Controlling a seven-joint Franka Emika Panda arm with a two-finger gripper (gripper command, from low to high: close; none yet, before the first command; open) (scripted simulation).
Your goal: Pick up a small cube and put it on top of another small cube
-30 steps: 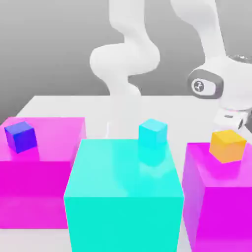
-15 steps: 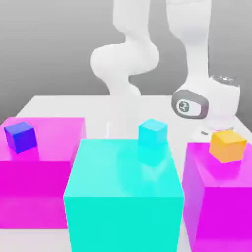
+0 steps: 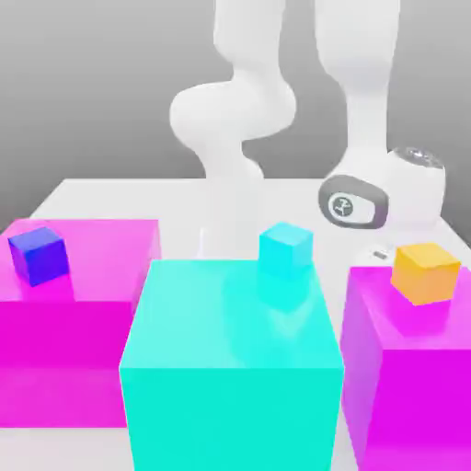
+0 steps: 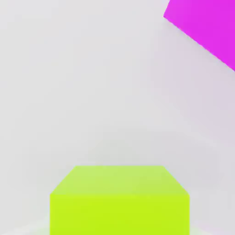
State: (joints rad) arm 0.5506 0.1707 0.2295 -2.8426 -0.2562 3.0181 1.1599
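Observation:
The small lime cube (image 4: pixel 119 199) rests on the white table surface, close under the hand camera. In the exterior view it is hidden. My arm's wrist (image 3: pixel 382 198) hangs low behind the right magenta block (image 3: pixel 405 368), and the hand below it is hidden by that block. A small cyan cube (image 3: pixel 285 246) sits at the back of the big cyan block (image 3: pixel 230 368). A small orange cube (image 3: pixel 425 272) sits on the right magenta block.
A small blue cube (image 3: pixel 39 256) stands on the left magenta block (image 3: pixel 83 331). A corner of a magenta block (image 4: pixel 206 27) lies a little way from the lime cube. The white table (image 3: pixel 129 198) stretches behind the blocks around the arm's base.
The wrist has swung toward the exterior view's left and turned, settling behind the right magenta block. None of the cubes has moved.

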